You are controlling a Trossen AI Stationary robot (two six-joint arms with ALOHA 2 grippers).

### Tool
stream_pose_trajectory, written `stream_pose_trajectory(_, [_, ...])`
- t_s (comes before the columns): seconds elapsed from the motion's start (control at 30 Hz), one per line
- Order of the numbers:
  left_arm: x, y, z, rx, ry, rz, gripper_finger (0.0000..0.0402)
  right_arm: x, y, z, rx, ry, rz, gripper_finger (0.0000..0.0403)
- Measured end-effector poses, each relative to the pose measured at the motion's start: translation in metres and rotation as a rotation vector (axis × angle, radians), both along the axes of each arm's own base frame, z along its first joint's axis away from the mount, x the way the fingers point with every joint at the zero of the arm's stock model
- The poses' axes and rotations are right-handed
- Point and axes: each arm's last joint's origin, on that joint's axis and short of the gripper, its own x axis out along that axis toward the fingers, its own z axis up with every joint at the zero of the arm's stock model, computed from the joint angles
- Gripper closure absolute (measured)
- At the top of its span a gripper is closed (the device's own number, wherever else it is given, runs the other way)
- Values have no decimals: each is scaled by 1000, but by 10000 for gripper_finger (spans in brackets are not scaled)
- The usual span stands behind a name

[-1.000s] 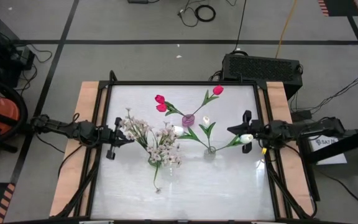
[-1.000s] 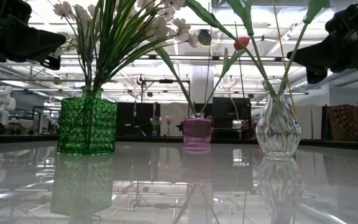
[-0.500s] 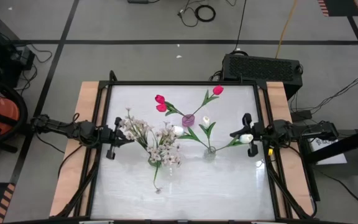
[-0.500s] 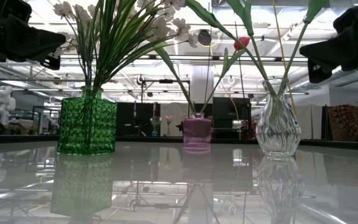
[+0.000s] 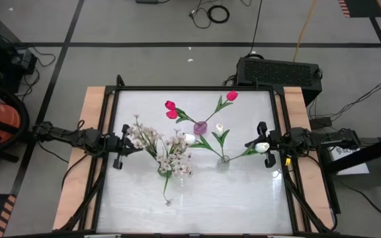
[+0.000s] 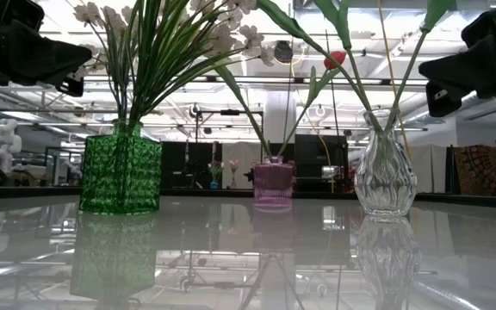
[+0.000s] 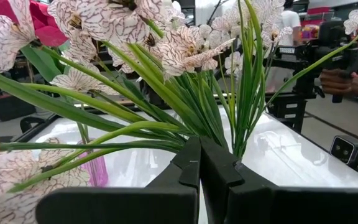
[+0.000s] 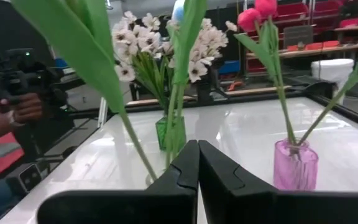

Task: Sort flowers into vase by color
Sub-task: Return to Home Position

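Table [image 5: 243, 198]: white glossy top, framed in black.
Cream sprays [image 5: 144, 137]: held in the green vase [image 6: 120, 172], left of centre.
White tulips [image 5: 219, 126]: set in the clear vase [image 6: 385, 176], right of centre.
Pink-red tulips [image 5: 170, 106]: set in the pink vase [image 6: 273, 183], far centre.
Left gripper [image 7: 199, 155]: stationed at the left edge, just beside the sprays; closed tight, nothing gripped.
Right gripper [image 8: 198, 155]: stationed at the right edge, beside a white tulip; closed tight, nothing gripped.

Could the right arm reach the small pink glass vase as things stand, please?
Probably not cleanly: the white tulips leaning out of the clear glass vase stand between the shut right gripper and the small pink glass vase.
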Motion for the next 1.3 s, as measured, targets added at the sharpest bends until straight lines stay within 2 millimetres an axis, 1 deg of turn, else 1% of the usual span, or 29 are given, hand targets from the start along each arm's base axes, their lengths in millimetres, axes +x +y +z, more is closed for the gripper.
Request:
stream_pose_trajectory(0.13, [0,0,0,0,0,0,396,0,1,0,-13,-1,7,403])
stream_pose_trajectory(0.4, [0,1,0,29,-3,6,396,0,0,1,-63,-9,-33,403])
stream_pose_trajectory(0.6, [1,5,-1,36,3,52,396,0,0,1,-58,-9,-32,403])
stream_pose_trajectory(0.77, [2,9,-2,41,16,29,396,0,0,1,-55,-9,-33,403])
stream_pose_trajectory(0.87, [2,12,-2,47,17,52,396,0,0,1,-55,-9,-33,403])
stream_pose_trajectory(1.03, [2,14,-2,-10,26,56,396,0,0,1,-55,-9,-33,403])
stream_pose_trajectory(1.3, [2,14,-3,-20,28,65,396,0,0,1,-55,-9,-33,403])
